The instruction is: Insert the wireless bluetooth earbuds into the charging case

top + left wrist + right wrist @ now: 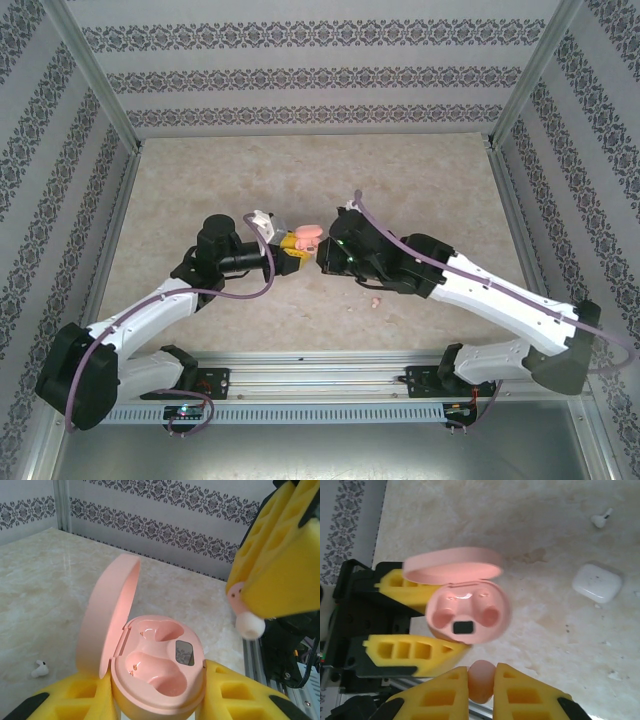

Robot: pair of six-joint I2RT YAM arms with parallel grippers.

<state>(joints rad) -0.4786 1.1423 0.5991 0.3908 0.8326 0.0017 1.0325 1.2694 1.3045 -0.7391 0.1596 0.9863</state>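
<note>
Earbud in right fingers near pink case; left wrist reveals white tip.

At the middle of the counter the left pincer and right pincer meet tip to tip. The open case sits clamped between the left pincer's fingers, lid raised. An earbud is pinched in the right pincer, near that case but apart. Right of them in the right wrist view, a closed case lies on the counter, a second earbud beyond it. A third earbud lies beside the right arm.
</note>
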